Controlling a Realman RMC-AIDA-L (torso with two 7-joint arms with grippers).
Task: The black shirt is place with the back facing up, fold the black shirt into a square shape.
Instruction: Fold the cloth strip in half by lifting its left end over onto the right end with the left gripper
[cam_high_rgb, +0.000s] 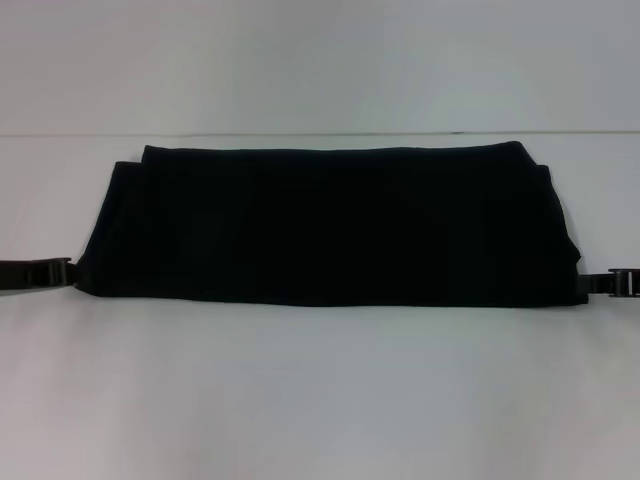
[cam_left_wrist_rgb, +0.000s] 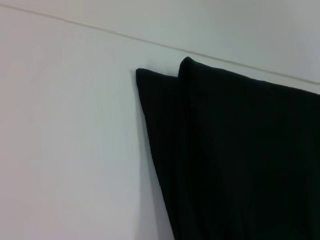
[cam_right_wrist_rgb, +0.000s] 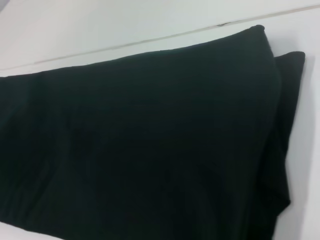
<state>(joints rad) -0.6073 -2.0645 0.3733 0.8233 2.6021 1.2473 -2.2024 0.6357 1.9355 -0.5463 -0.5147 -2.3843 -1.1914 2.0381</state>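
White bench (cam_high_rgb: 320, 390) fills the near part of the head view, smooth, matte and bare in front. Beyond it, at the middle, lies the black shirt (cam_high_rgb: 330, 225), folded into a long band that runs from 9 o'clock to 3 o'clock. Its near edge is straight and its far edge sits just short of a thin seam line that crosses the bench. The cloth is soft, plain and very dark, so creases and layers are hard to make out. No lettering shows on the upper face.

At both short ends a lower layer pokes out past the top layer, making a small step. The left wrist view shows this at the shirt (cam_left_wrist_rgb: 240, 160) end, with two rounded fold corners side by side; the cloth runs out of the picture. The right wrist view shows the shirt (cam_right_wrist_rgb: 140, 150) with the same stepped end and a slightly wavy side edge; its other end is cut off.

Left hand (cam_high_rgb: 62, 271) is at 9 o'clock, low on the bench, its tip touching or just beside the shirt's near corner. Right hand (cam_high_rgb: 610, 283) is at 3 o'clock, just beside the opposite near corner. Both are mostly cut off by the picture edges, and both are shut, but I cannot tell whether either grips cloth.

Behind the seam the surface continues pale and plain.
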